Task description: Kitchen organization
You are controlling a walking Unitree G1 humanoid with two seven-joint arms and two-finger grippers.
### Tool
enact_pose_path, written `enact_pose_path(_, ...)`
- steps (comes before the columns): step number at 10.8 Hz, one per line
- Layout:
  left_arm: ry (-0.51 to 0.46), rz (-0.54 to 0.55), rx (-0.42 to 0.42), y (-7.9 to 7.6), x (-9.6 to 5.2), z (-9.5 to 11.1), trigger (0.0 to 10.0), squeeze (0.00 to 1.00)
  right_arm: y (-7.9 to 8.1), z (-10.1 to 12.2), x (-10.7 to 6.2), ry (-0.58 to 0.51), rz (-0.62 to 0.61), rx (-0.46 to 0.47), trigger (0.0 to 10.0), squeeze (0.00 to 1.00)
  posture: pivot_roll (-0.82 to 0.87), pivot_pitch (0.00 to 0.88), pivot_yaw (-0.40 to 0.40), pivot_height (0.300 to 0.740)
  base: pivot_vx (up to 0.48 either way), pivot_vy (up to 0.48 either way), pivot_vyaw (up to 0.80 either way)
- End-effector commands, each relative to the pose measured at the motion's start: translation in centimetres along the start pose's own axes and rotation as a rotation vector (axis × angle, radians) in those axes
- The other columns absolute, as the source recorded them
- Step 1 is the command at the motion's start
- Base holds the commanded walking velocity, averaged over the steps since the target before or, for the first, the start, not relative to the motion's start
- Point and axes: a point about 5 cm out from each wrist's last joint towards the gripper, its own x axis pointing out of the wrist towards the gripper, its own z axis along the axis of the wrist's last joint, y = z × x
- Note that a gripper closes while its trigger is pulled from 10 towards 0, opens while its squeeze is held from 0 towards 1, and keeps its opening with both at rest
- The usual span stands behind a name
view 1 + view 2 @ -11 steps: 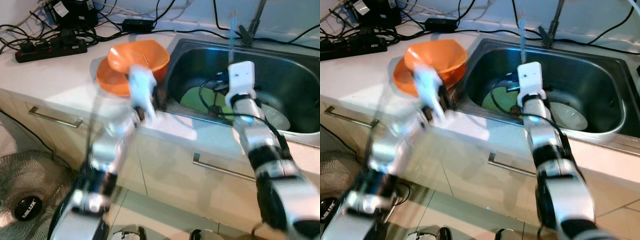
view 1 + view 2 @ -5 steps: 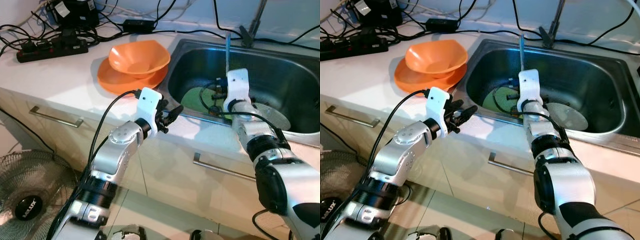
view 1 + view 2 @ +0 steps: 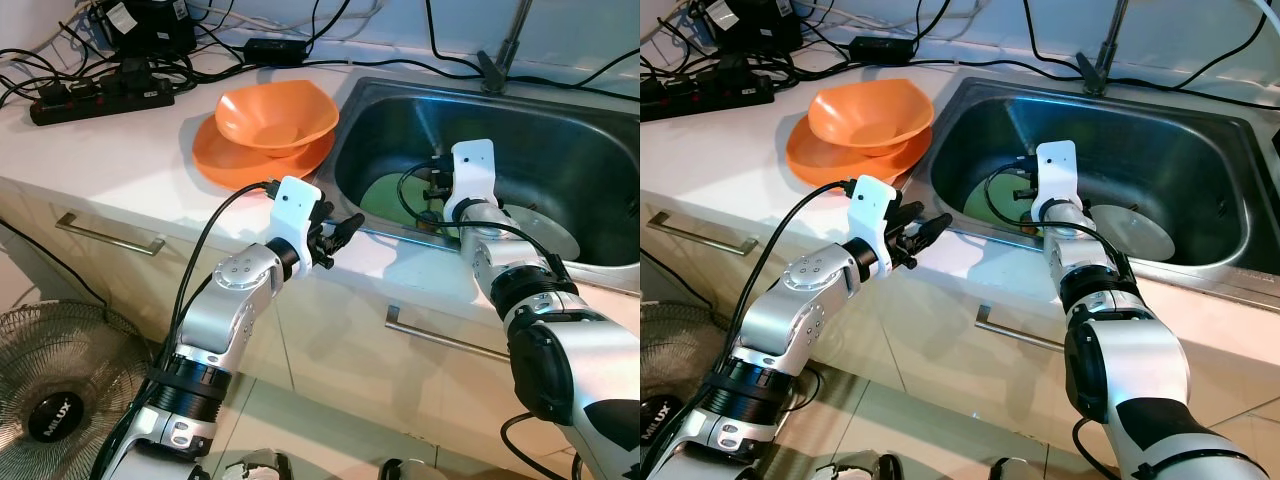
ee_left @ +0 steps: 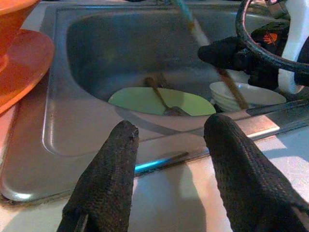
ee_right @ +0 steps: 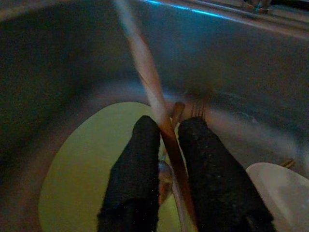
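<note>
Right gripper (image 5: 166,140), inside steel sink (image 3: 570,150): opened, releasing slim wooden utensil (image 5: 145,63) above green plate (image 5: 82,169). Let it fall, grip open. Left gripper (image 4: 169,145): spread wide, empty, at sink's near-left rim.

brushed steel sink (image 3: 560,130), glossy orange bowl (image 3: 277,115)

The sink (image 3: 600,150) floor is crowded: green plate (image 4: 145,101) with a fork (image 4: 161,96) at 9 o'clock, white dish (image 3: 555,235) at 3. Right gripper (image 5: 169,159) with the released stick (image 5: 145,63) occupies the middle. The counter (image 3: 120,150) before the orange bowls (image 3: 275,115) lies open.
</note>
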Motion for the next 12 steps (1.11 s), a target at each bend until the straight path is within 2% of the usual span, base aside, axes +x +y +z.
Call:
enact_pose_path(1,0.009,0.013,0.005,0.1,-0.3,-0.1,10.0,0.00,0.4,-0.1,0.0,0.022,0.009,0.011,10.0,1.00,0.15,0.091,0.039,0.740,0.000,0.000,0.00)
enact_pose_path(2,0.010,0.013,0.005,0.1,-0.3,0.0,10.0,0.00,0.3,-0.1,0.1,0.020,0.002,0.011,10.0,1.00,0.15,0.096,0.040,0.740,0.000,0.000,0.00)
enact_pose_path(3,0.009,0.012,0.005,0.1,-0.2,0.0,10.0,0.00,0.2,0.1,0.1,0.012,-0.002,-0.006,10.0,0.94,0.15,0.096,0.039,0.740,0.000,0.000,0.00)
enact_pose_path(4,0.010,0.011,0.006,0.1,-0.2,0.0,10.0,0.00,0.1,0.2,0.1,0.006,-0.008,-0.010,10.0,0.00,0.15,0.098,0.039,0.740,0.000,0.000,0.00)
enact_pose_path(5,-0.019,0.017,0.020,0.0,-0.2,0.4,10.0,0.00,-0.2,1.2,0.1,-0.063,-0.034,0.007,10.0,0.00,0.15,0.102,0.035,0.740,0.000,0.000,0.00)
enact_pose_path(6,-0.033,0.043,0.045,0.2,-0.2,0.6,10.0,0.00,-0.3,1.9,0.1,-0.116,-0.050,-0.023,10.0,0.00,0.16,0.103,0.034,0.740,0.000,0.000,0.00)
enact_pose_path(8,-0.063,0.065,0.039,0.0,-0.2,0.4,10.0,0.00,0.7,3.1,-0.2,-0.239,-0.014,-0.034,10.0,0.00,0.15,0.050,0.027,0.740,0.000,0.000,0.00)
enact_pose_path(9,-0.088,0.072,0.081,-0.3,0.0,0.4,10.0,0.00,1.0,4.2,-0.5,-0.344,-0.006,-0.064,10.0,0.00,0.14,0.025,0.020,0.740,0.000,0.000,0.00)
enact_pose_path(10,-0.135,0.104,0.065,-0.4,0.3,0.8,10.0,0.00,1.4,5.2,-1.0,-0.430,0.004,-0.040,10.0,0.00,0.12,0.034,0.016,0.740,0.000,0.000,0.00)
enact_pose_path(12,-0.190,0.147,0.071,-0.2,0.4,1.4,10.0,0.00,1.1,5.6,-2.0,-0.517,-0.014,0.012,10.0,0.00,0.10,0.038,0.006,0.740,0.000,0.000,0.00)
